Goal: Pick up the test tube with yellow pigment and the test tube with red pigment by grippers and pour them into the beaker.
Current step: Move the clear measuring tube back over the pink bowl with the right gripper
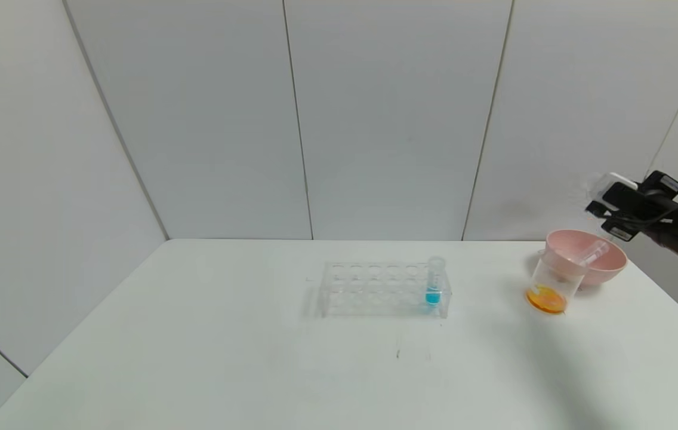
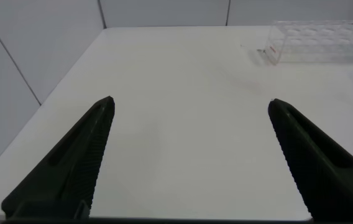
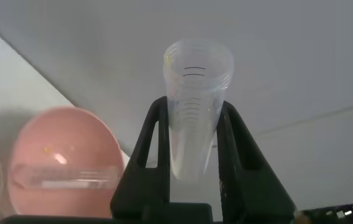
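Note:
The beaker [image 1: 549, 285] stands on the table at the right and holds orange liquid at its bottom. My right gripper [image 1: 600, 202] hangs above and to the right of the pink bowl [image 1: 610, 269]. In the right wrist view it [image 3: 194, 102] is shut on a clear test tube [image 3: 196, 74] that looks empty. Another empty clear tube [image 1: 593, 252] lies in the bowl, also seen in the right wrist view [image 3: 64, 176]. No tube with yellow or red liquid shows. My left gripper [image 2: 191, 101] is open and empty over bare table, out of the head view.
A clear many-holed rack [image 1: 384, 289] stands mid-table with a blue-liquid tube [image 1: 433, 286] at its right end; the rack also shows in the left wrist view [image 2: 319, 40]. White walls close the back and sides. The table's right edge runs near the bowl.

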Motion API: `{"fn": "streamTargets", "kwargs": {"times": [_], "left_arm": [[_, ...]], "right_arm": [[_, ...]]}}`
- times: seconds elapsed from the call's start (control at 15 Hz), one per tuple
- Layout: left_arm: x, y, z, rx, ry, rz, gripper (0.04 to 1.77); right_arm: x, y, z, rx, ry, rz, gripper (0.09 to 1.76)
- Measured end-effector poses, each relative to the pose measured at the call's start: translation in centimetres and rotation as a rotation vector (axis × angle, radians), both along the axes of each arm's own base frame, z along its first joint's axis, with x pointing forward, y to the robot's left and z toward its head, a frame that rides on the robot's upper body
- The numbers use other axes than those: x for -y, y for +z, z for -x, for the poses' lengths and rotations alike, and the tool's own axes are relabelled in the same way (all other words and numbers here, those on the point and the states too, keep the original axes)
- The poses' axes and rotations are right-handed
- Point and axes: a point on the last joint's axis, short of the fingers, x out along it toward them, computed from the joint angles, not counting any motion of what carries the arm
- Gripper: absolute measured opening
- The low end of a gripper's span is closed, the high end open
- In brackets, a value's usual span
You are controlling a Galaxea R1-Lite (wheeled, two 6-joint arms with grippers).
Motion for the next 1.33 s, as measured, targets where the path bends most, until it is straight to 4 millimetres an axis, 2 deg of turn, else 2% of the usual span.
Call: {"fn": "streamTargets", "kwargs": {"times": [0.13,0.33,0.47,0.67,0.87,1.2,1.33], "left_arm": [[0.0,0.0,0.0,0.000,0.000,0.000,1.76],[0.0,0.0,0.0,0.000,0.000,0.000,1.76],[0.0,0.0,0.0,0.000,0.000,0.000,1.76],[0.0,0.0,0.0,0.000,0.000,0.000,1.76],[0.0,0.0,0.0,0.000,0.000,0.000,1.76],[0.0,0.0,0.0,0.000,0.000,0.000,1.76],[0.0,0.0,0.0,0.000,0.000,0.000,1.76]], "right_arm": [[0.1,0.7,-0.6,0.012,-0.027,-0.274,0.51],[1.1,0.2,-1.1,0.036,-0.091,-0.692,0.51],[2.2,-0.9,-1.3,0.045,-0.155,-0.939,0.51],[3.5,-3.5,-1.2,0.021,-0.290,-1.211,0.51],[3.7,-5.2,-1.4,-0.006,-0.340,-1.308,0.51],[3.2,-6.4,-2.3,-0.035,-0.339,-1.306,0.53],[3.0,-6.7,-2.6,-0.033,-0.349,-1.298,0.81]]}}
